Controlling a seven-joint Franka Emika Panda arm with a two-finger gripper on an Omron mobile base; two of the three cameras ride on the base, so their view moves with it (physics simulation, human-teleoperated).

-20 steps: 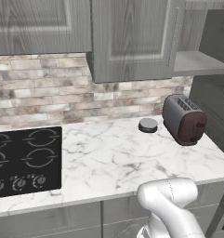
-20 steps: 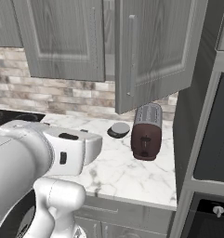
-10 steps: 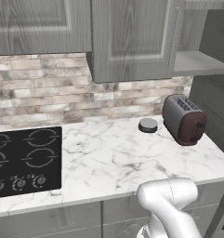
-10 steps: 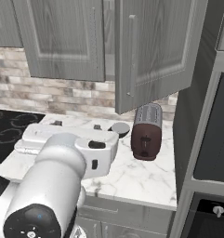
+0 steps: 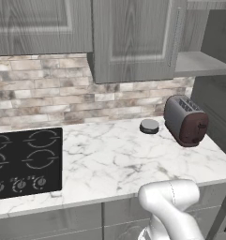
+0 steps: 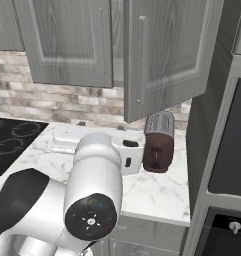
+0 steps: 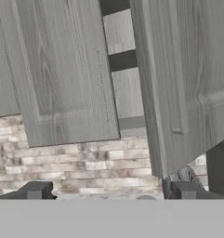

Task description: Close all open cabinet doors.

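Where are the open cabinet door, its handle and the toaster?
open cabinet door (image 6: pixel 177 55): right base view, middle of the panel.
handle (image 6: pixel 142 60): right base view, mid bar.
toaster (image 5: pixel 185 120): left base view, top near the slots.

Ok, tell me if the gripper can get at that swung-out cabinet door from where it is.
Probably yes. The open gripper faces the open cabinet door with nothing between them; the toaster sits lower on the counter, out of the way. How far off the door is, I cannot tell.

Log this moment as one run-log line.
phase: approach | tall dark-grey wood-grain cabinet door: swung open | gripper: fingers open, holding nothing | maroon toaster: on marble counter
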